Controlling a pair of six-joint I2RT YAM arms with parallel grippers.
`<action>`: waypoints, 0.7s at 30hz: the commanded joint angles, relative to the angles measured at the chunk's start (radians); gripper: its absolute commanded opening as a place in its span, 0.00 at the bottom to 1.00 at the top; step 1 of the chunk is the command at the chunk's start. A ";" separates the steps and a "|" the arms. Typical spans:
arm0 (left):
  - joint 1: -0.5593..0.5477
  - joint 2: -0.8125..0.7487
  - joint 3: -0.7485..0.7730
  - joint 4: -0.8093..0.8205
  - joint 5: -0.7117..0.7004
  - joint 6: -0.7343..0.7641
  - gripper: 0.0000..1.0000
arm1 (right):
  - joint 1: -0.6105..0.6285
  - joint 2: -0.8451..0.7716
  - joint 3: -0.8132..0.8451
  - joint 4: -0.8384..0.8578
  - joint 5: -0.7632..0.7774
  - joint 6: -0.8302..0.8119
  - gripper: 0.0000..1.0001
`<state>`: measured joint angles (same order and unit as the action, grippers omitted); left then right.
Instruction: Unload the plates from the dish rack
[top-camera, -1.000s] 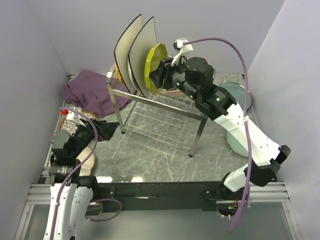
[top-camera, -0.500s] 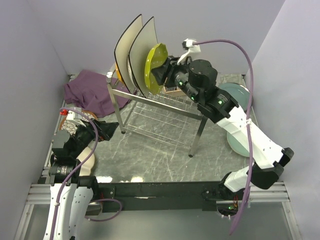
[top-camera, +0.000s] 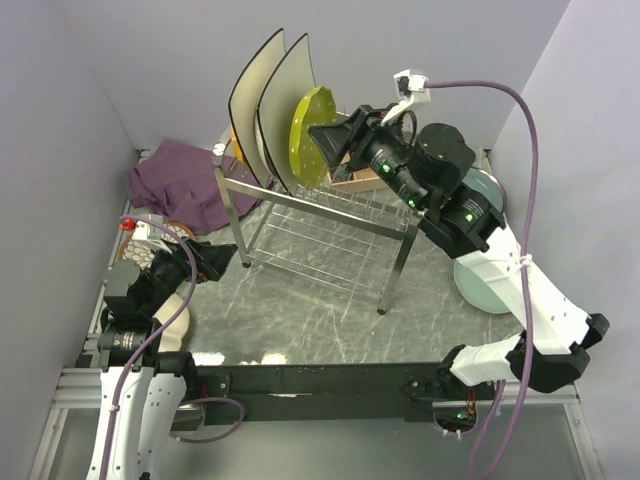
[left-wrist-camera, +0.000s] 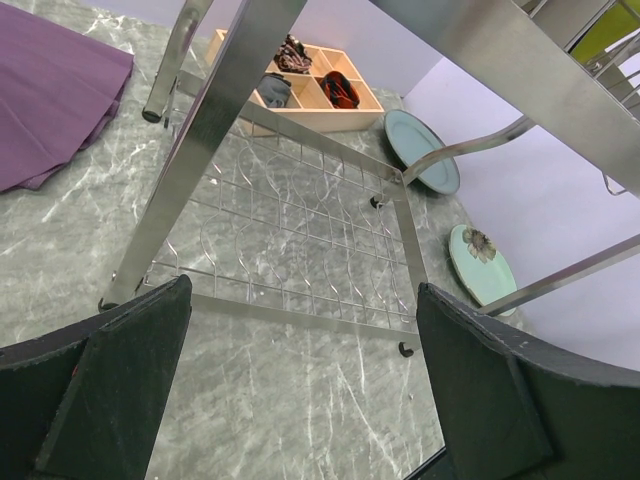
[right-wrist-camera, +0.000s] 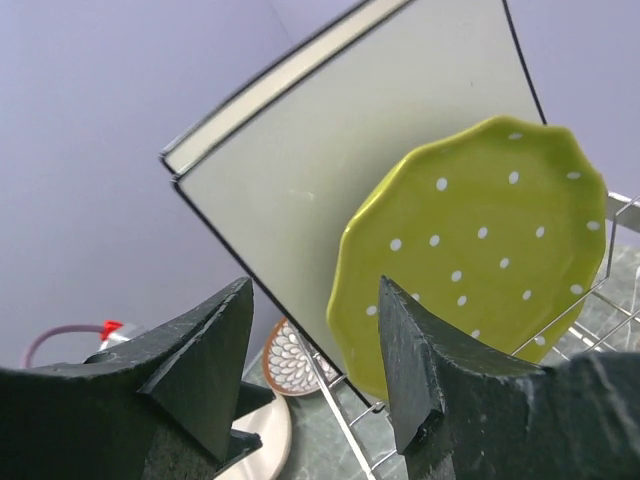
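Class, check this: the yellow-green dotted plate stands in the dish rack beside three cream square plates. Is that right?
Not three. The top external view shows two cream square plates beside the yellow-green dotted plate in the dish rack.

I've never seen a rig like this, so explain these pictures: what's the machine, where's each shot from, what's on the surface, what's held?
Two robot arms stand at a grey marble table. One picture looks down from above; the other two come from cameras on each wrist. A silver wire dish rack holds two large cream square plates and a round yellow-green dotted plate. The right gripper hovers open before that plate; the left gripper is open, low by the rack. A purple cloth, a wooden compartment box, a teal-grey plate and a mint flower plate lie on the table. Nothing is held.
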<state>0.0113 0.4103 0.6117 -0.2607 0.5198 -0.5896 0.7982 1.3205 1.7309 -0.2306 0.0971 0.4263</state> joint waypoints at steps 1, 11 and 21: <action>-0.001 0.004 0.034 0.012 -0.009 0.019 1.00 | 0.004 0.039 0.038 0.004 -0.013 0.000 0.60; -0.001 -0.004 0.030 0.012 -0.009 0.020 0.99 | 0.003 0.109 0.073 0.023 -0.036 0.032 0.56; -0.001 -0.018 0.026 0.008 -0.014 0.019 1.00 | 0.003 0.187 0.105 0.028 0.000 0.051 0.49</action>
<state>0.0113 0.4076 0.6117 -0.2680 0.5159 -0.5873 0.7986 1.4799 1.7748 -0.2317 0.0872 0.4641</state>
